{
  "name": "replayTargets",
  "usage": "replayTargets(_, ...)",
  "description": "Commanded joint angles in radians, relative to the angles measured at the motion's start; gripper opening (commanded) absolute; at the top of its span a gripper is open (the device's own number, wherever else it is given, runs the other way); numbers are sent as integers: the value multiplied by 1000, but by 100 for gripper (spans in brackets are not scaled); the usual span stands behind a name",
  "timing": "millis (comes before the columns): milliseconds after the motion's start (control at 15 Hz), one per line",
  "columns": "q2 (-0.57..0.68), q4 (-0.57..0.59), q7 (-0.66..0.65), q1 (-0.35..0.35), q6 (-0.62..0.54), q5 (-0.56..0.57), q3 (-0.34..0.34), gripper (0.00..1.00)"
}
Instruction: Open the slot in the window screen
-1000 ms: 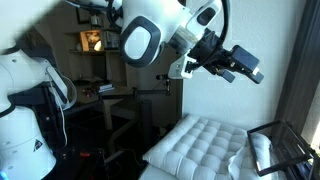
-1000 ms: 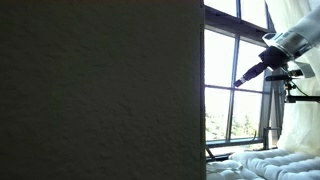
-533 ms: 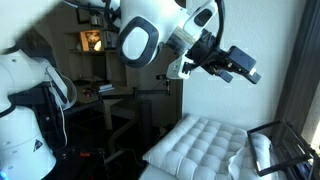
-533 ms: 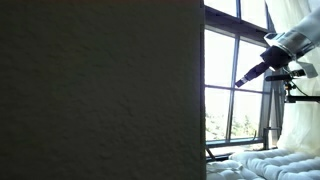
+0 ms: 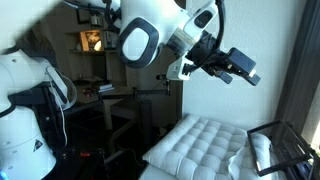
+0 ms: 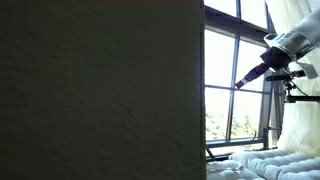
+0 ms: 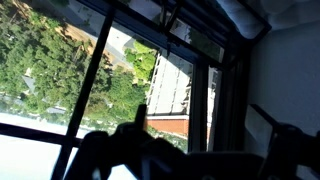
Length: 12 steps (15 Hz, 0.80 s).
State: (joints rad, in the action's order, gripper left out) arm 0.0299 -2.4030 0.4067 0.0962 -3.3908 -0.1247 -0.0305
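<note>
Since the job was to open the slot in the window screen, the arm had its gripper (image 5: 243, 70) raised high and levelled toward the window (image 6: 236, 60), short of the glass and touching nothing; I took that for an approach posture, aimed so that a finger could catch whatever tab the slot has; the jaws stood spread wide with nothing between them, which suits a reach rather than a carry. The slot itself I could not pick out anywhere; my guess was that it sat somewhere on the window ahead of the gripper, among the dark bars (image 7: 97, 75) crossing the pane in the wrist view, but no latch or opening was plain enough to name. An exterior view gave me the whole forearm and the quilted cushion (image 5: 200, 140) lying below the window, yet no glass at all; in an exterior view a dark panel (image 6: 100, 90) blocked more than half the picture, though the gripper showed there against the bright panes; the wrist view also looked through the window, to trees (image 7: 50, 70) and a building (image 7: 172, 92) beyond it, with the fingers (image 7: 110, 150) as blurred dark shapes along its lower edge.
</note>
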Motion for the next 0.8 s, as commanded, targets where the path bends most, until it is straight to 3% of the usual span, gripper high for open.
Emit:
replayTargets(0, 1, 15, -48, 5, 55, 20, -16, 100)
replayTargets(67, -3, 19, -113, -32, 87, 74, 15, 100)
replayTargets(267, 4, 30, -187, -46, 123, 114, 16, 100)
replayTargets(400, 7, 41, -248, -92, 146, 112, -23, 100)
replayTargets(467, 16, 49, -229, -37, 150, 53, -143, 100)
replayTargets(600, 63, 91, -219, -5, 116, 5, -253, 100)
replayTargets(733, 134, 167, -203, 99, 117, -43, -428, 100)
